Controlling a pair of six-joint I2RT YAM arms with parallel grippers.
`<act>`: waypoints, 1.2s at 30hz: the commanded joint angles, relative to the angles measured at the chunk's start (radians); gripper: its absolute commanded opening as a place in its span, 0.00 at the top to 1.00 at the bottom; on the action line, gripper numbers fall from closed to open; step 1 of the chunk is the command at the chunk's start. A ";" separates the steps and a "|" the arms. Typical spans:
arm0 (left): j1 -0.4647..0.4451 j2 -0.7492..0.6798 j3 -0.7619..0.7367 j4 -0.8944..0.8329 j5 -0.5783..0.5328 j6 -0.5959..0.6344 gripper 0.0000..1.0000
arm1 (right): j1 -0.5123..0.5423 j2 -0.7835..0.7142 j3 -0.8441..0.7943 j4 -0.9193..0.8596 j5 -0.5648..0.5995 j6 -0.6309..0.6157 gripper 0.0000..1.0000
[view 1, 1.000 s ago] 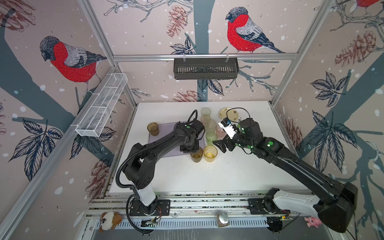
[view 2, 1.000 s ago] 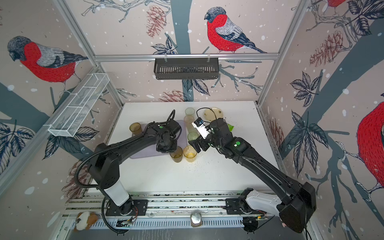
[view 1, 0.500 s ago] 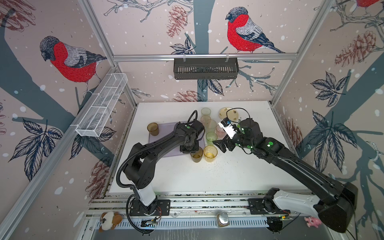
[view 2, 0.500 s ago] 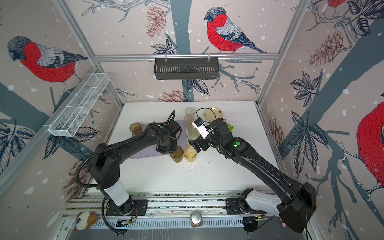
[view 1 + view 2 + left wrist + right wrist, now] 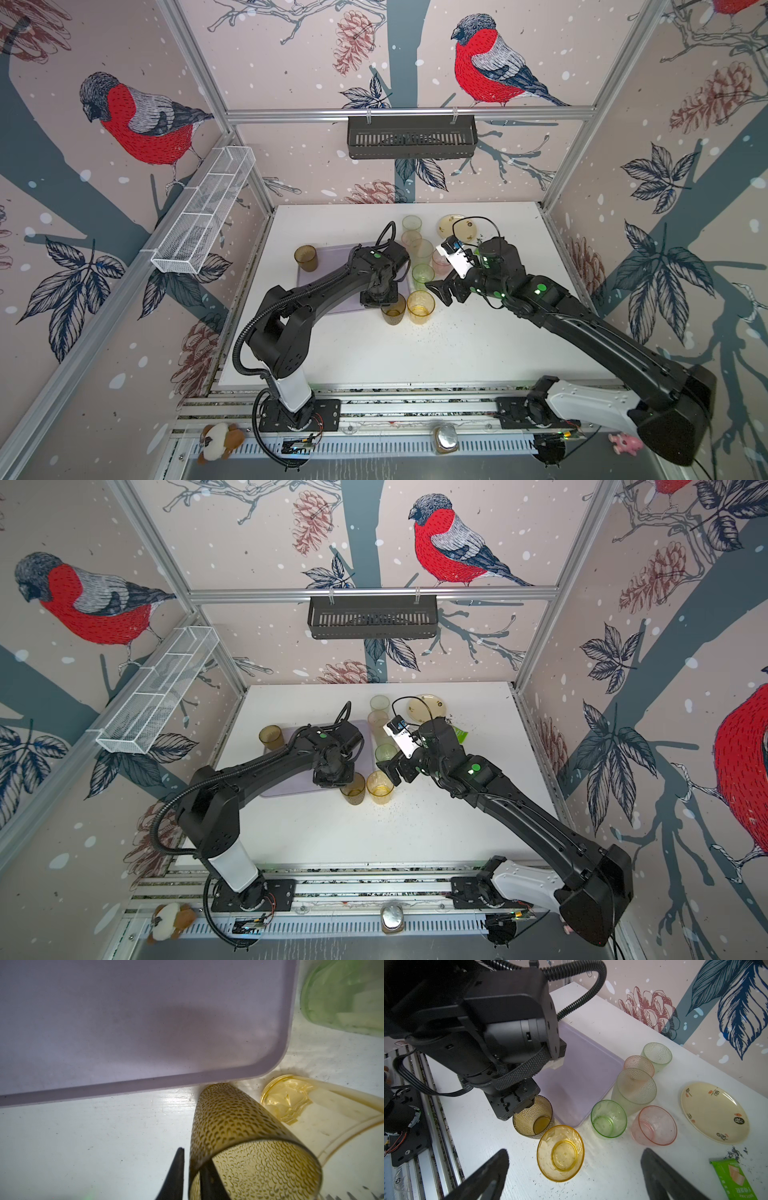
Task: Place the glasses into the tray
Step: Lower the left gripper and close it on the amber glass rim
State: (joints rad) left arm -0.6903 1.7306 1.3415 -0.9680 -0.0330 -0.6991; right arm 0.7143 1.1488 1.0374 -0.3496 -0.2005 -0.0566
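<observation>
A brown glass (image 5: 392,311) (image 5: 532,1120) stands on the table just off the near right corner of the lilac tray (image 5: 328,257) (image 5: 145,1022). My left gripper (image 5: 192,1159) points down over this glass and is narrowed onto its wall, one finger inside and one outside. An amber glass (image 5: 560,1153) stands beside it. My right gripper (image 5: 574,1150) hangs wide open and empty just short of the amber one. Green (image 5: 608,1119), pink (image 5: 654,1125) and tall clear (image 5: 633,1088) glasses cluster right of the tray. Another brown glass (image 5: 306,257) is at the tray's far left corner.
A cream plate (image 5: 714,1113) lies at the back right and a green packet (image 5: 735,1180) near it, with dark specks around. A second pink glass (image 5: 639,1065) and a pale one (image 5: 656,1056) stand behind the cluster. A black basket (image 5: 411,136) and a wire basket (image 5: 203,212) hang on the walls.
</observation>
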 commanded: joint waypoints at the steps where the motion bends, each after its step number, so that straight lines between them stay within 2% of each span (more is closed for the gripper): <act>1: -0.003 -0.003 -0.001 -0.011 -0.025 -0.010 0.83 | 0.005 0.002 0.007 0.031 0.004 -0.017 0.01; 36: -0.005 -0.015 0.034 -0.054 -0.040 -0.020 0.98 | 0.013 -0.009 0.002 0.035 0.026 -0.023 0.00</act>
State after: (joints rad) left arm -0.6937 1.7237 1.3659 -0.9932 -0.0483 -0.7017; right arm 0.7250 1.1454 1.0374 -0.3393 -0.1818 -0.0776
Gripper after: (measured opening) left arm 0.070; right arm 0.994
